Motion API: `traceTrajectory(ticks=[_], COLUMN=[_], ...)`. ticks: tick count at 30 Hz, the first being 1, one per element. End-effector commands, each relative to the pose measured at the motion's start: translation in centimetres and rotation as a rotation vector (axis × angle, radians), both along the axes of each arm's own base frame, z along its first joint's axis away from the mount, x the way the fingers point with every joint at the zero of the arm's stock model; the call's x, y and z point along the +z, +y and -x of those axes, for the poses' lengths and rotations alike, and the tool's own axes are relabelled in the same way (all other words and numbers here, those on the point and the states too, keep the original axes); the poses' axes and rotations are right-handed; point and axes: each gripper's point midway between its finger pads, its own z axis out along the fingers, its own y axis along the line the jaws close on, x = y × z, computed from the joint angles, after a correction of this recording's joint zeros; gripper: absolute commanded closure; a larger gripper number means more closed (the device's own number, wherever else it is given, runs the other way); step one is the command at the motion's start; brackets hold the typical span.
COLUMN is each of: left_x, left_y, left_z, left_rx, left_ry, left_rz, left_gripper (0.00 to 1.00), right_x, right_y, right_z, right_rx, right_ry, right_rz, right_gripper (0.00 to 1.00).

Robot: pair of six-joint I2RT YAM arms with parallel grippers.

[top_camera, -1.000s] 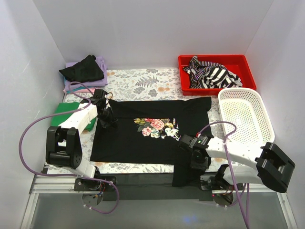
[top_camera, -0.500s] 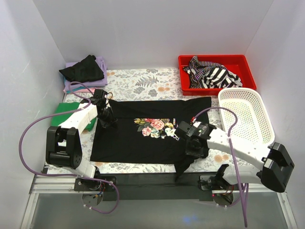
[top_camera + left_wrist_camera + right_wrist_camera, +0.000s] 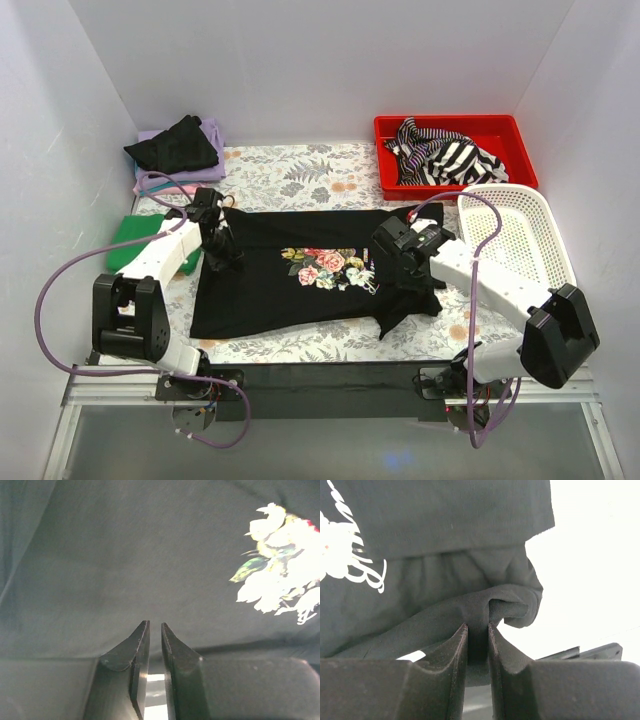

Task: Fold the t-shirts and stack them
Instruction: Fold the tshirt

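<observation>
One black floral-print cloth t-shirt (image 3: 300, 295), spread mid-frame on the surface (image 3: 300, 170), is clamped at its edge by the right jaws, barely folded; black-and-white striped cloth shirts (image 3: 455, 155) at upper right are left unfolded.

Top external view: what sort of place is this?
Probably a laboratory test cell, not a home: plain white walls box in the table, the left arm and right arm are mounted at its near edge, and a striped shirt lies in a red tray.
</observation>
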Motion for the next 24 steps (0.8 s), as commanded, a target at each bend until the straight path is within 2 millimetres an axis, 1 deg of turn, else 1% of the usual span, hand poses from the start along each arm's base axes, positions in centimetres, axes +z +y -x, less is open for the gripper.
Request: traceTrajectory(ticks=[1, 2, 4, 6, 7, 9, 10, 11, 13, 14, 15, 17, 18, 20, 22, 23, 24], left_x=[0.6, 0.6, 0.7, 0.9, 0.8, 0.6, 0.5, 0.5, 0.6, 0.8, 1.0, 1.5, 1.7, 2.2, 2.8, 2.9, 2.7], left_y=[0.8, 1.3, 2.1, 2.3, 2.3, 1.9, 2.0, 2.1, 2.7, 3.4, 3.4, 3.1, 2.3, 1.2, 0.6, 0.5, 0.4], left_z=[1.9, 2.8, 3.2, 3.4, 3.6, 4.2, 4.4, 4.7, 5.1, 5.3, 5.4, 5.6, 5.8, 6.1, 6.0, 5.5, 5.2], left_rx=[0.028, 0.044, 0.093, 0.127, 0.141, 0.154, 0.157, 0.159, 0.170, 0.177, 0.177, 0.174, 0.159, 0.132, 0.110, 0.098, 0.093], left_ry=[0.060, 0.103, 0.106, 0.092, 0.098, 0.135, 0.140, 0.146, 0.151, 0.148, 0.143, 0.138, 0.144, 0.137, 0.117, 0.094, 0.093], left_rz=[-0.047, -0.074, -0.119, -0.120, -0.120, -0.103, -0.108, -0.117, -0.151, -0.184, -0.186, -0.161, -0.115, -0.057, -0.029, -0.025, -0.026], left_gripper=[0.85, 0.85, 0.85, 0.84, 0.84, 0.85, 0.85, 0.86, 0.85, 0.86, 0.86, 0.86, 0.87, 0.87, 0.87, 0.87, 0.87], right_x=[1.1, 1.1, 1.1, 1.3, 1.2, 1.9, 2.2, 2.9, 2.9, 3.0, 2.7, 2.1, 2.2, 2.1, 2.1, 2.4, 2.4], right_y=[-0.1, 0.3, 0.4, 0.9, 0.5, 0.8, 0.3, 0.4, 0.0, -0.1, -0.4, -0.3, -0.5, 0.2, 0.4, 0.5, 0.5], right_z=[-2.2, -2.6, -3.1, -4.3, -4.9, -6.6, -7.5, -8.5, -9.9, -10.4, -11.2, -11.9, -12.3, -12.1, -11.4, -10.9, -10.5], right_rx=[0.041, 0.049, 0.063, 0.069, 0.077, 0.083, 0.067, 0.089, 0.077, 0.086, 0.072, 0.095, 0.095, 0.119, 0.133, 0.140, 0.150], right_ry=[-0.057, -0.070, -0.083, -0.121, -0.123, -0.172, -0.193, -0.212, -0.222, -0.226, -0.234, -0.214, -0.210, -0.195, -0.187, -0.192, -0.191], right_rz=[0.027, 0.013, 0.010, -0.020, -0.022, -0.044, -0.045, -0.049, -0.065, -0.062, -0.064, -0.077, -0.084, -0.116, -0.140, -0.164, -0.169], right_gripper=[0.73, 0.73, 0.72, 0.71, 0.70, 0.70, 0.69, 0.69, 0.69, 0.69, 0.69, 0.71, 0.71, 0.70, 0.65, 0.52, 0.44])
